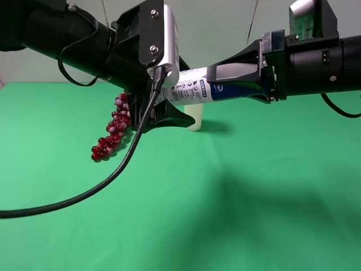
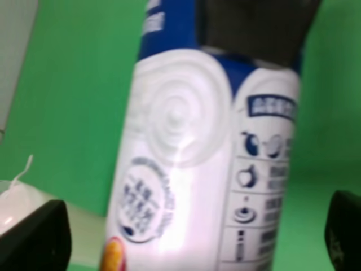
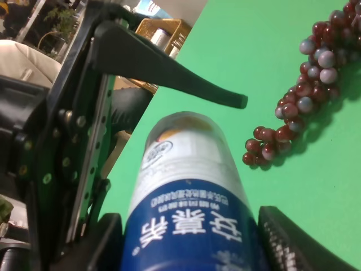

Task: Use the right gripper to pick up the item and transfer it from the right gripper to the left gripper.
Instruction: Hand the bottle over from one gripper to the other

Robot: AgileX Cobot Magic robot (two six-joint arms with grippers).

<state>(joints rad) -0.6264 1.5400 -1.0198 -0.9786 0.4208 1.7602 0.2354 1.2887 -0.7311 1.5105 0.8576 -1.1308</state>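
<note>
My right gripper (image 1: 225, 84) is shut on the blue upper part of the bottle (image 1: 194, 89) and holds it level, well above the green table. The bottle's white printed end points left and lies between the fingers of my left gripper (image 1: 172, 104), which is open. In the left wrist view the bottle (image 2: 203, 169) fills the frame, and the left gripper (image 2: 186, 237) has its black fingers (image 2: 34, 240) wide apart on either side, with gaps showing. In the right wrist view my right gripper (image 3: 192, 245) clamps the bottle (image 3: 189, 186), and a left finger (image 3: 169, 73) stands beside its white end.
A plain white candle (image 1: 194, 119) stands on the green cloth (image 1: 254, 197) behind the left gripper and also shows in the left wrist view (image 2: 17, 203). A bunch of red grapes (image 1: 113, 132) lies to the left. A thick black cable (image 1: 101, 183) hangs from the left arm.
</note>
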